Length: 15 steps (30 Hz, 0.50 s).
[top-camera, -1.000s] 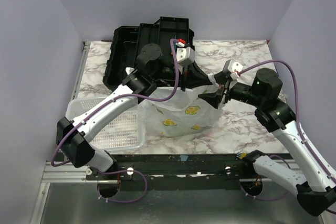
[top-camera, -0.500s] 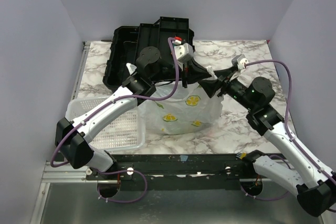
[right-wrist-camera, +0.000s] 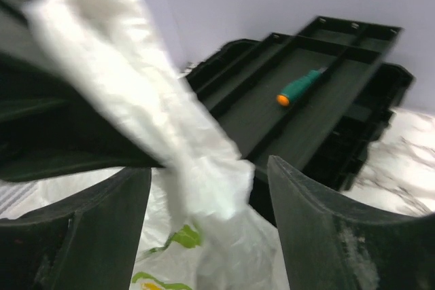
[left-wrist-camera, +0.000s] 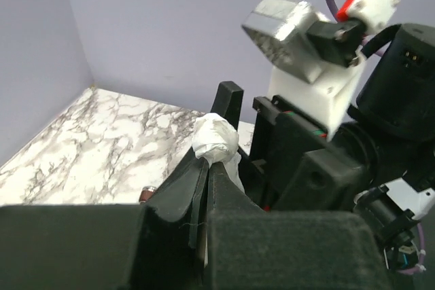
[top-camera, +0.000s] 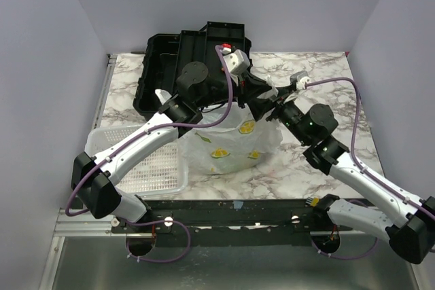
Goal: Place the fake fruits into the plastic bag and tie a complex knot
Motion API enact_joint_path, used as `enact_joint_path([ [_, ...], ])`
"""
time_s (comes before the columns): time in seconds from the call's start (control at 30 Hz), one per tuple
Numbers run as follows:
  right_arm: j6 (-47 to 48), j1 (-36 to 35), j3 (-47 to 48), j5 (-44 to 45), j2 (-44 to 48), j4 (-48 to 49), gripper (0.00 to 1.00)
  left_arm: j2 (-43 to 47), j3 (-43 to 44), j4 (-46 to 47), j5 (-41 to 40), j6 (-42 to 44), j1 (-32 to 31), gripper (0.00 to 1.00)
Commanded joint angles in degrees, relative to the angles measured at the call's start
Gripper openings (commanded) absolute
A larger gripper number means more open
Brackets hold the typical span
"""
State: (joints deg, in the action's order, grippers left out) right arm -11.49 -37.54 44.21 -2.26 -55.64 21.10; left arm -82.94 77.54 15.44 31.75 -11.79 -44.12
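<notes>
The plastic bag [top-camera: 231, 142] is white with yellow-green prints and sits mid-table, its neck pulled up toward the back right. The fake fruits are hidden inside it. My left gripper [top-camera: 265, 92] is shut on a bunched white handle [left-wrist-camera: 215, 138], whose end sticks out past the fingertips [left-wrist-camera: 207, 164]. My right gripper [top-camera: 273, 109] is open just below the left one. In the right wrist view its fingers [right-wrist-camera: 319, 236] straddle the stretched white handle strip [right-wrist-camera: 170, 134] without closing on it. I cannot tell whether a knot is formed.
An open black toolbox [top-camera: 194, 66] stands at the back, with a green-handled screwdriver [right-wrist-camera: 299, 87] in its tray. A white perforated basket [top-camera: 146, 161] lies left of the bag, under the left arm. The purple walls are close behind.
My right arm swung left and toward the back, bringing its gripper up against the left gripper. The bag's neck stayed about as high and the bag about as wide.
</notes>
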Motion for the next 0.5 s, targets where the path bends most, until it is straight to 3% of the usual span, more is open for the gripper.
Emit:
enact_joint_path([
  [0.0, 1.0, -0.7, 0.1, 13.8, -4.2, 2.6, 0.68, 2.1, -2.0, 2.3, -8.0, -2.8, -1.0, 0.00],
  [0.33, 2.2, -1.0, -6.1, 14.0, -10.5, 12.0, 0.55, 3.4, -5.1, 5.2, -8.6, -8.8, -1.6, 0.00],
  [0.37, 2.9, -1.0, -6.9, 13.0, -10.6, 12.3, 0.50, 3.6, -5.1, 5.4, -8.1, -9.1, -1.5, 0.00],
  [0.4, 3.5, -1.0, -7.9, 11.9, -10.5, 12.4, 0.37, 3.8, -5.0, 5.6, -7.6, -9.1, -1.5, 0.00],
  [0.47, 3.8, -1.0, -9.2, 10.3, -9.8, 10.8, 0.03, 4.2, -4.5, 5.4, -6.5, -8.7, -1.6, 0.00],
])
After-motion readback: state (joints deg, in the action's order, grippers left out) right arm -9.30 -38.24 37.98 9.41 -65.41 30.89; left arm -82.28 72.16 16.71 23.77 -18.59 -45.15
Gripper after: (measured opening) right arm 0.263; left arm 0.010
